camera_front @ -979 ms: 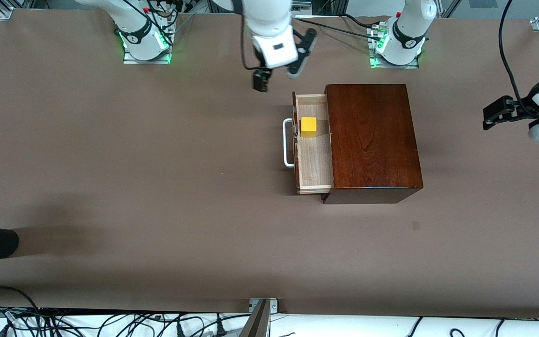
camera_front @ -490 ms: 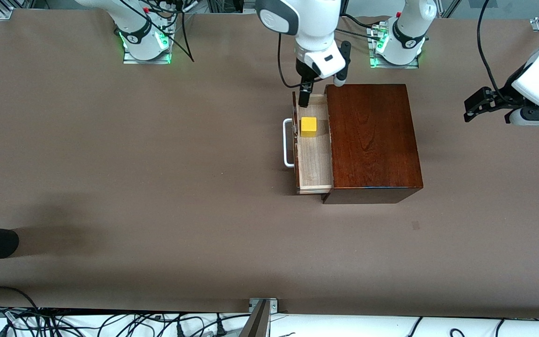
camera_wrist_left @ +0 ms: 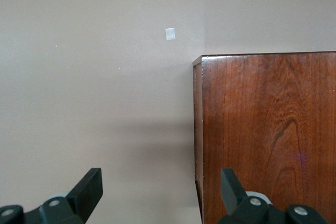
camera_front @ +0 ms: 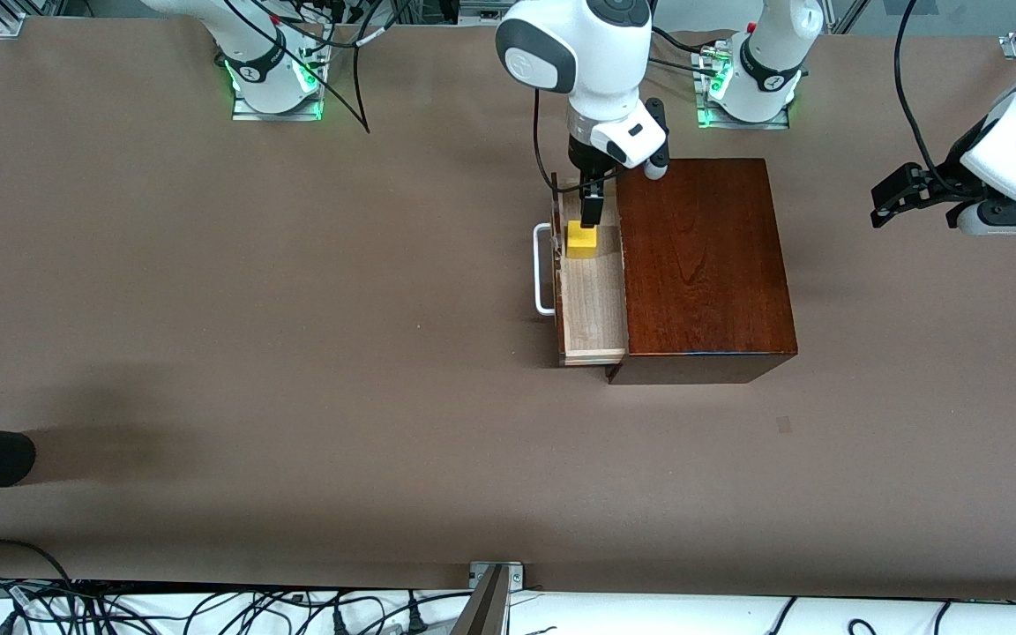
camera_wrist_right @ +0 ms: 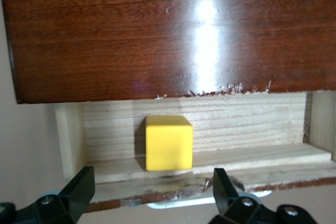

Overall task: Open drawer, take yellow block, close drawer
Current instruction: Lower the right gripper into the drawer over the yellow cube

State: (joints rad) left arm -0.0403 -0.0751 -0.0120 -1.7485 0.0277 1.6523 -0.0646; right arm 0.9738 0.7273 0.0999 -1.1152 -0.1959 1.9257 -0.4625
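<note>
Front view: right end effector (camera_front: 590,214) spread wide, empty, hanging just over the small bright yellow cube (camera_front: 581,240), one dark finger (camera_front: 592,210) overlapping the cube's upper edge; contact not discernible. Cube plain-faced, sitting in the pulled-out drawer (camera_front: 593,300) with pale light-wood interior, in the part farther from the front camera. White U-shaped bar handle (camera_front: 542,269) on the drawer front, facing the right arm's end of the brown worktop (camera_front: 296,309). Glossy dark reddish-brown wooden box (camera_front: 702,265) covering the rest of the drawer. Left end effector (camera_front: 894,194) waiting in the air over the worktop toward the left arm's end, well apart from the box, holding nothing; fingers hard to make out here.

Left wrist view: left end effector (camera_wrist_left: 160,187) with fingers set wide apart, empty, over bare worktop and one corner of the box (camera_wrist_left: 268,135). Small pale square mark (camera_wrist_left: 169,34) on the worktop. Fingers cut off by the frame edge.

Right wrist view: right end effector (camera_wrist_right: 152,184) splayed, the cube (camera_wrist_right: 168,142) centred between the fingertips but lower, untouched. Drawer floor (camera_wrist_right: 241,124) partly hidden under the box's overhang (camera_wrist_right: 157,35); chipped edges on the drawer front.
</note>
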